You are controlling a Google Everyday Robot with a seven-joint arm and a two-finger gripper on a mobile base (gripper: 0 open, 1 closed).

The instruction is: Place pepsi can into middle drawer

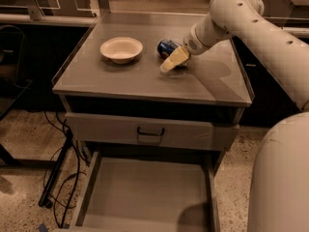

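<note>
The pepsi can (pixel 166 46) is blue and lies on its side on the cabinet top (pixel 120 79), right of the cream bowl (pixel 121 49). My gripper (pixel 173 61) is down at the can's front right side, touching or almost touching it, and hides part of it. The white arm (pixel 231 13) reaches in from the upper right. The middle drawer (pixel 145 192) is pulled out below, showing its flat grey floor and low side walls, with nothing in it.
Above the open drawer is a grey drawer front with a dark loop handle (pixel 150 132). Cables (pixel 63 178) hang at the cabinet's left side over a speckled floor. The robot's white body (pixel 285 178) fills the lower right.
</note>
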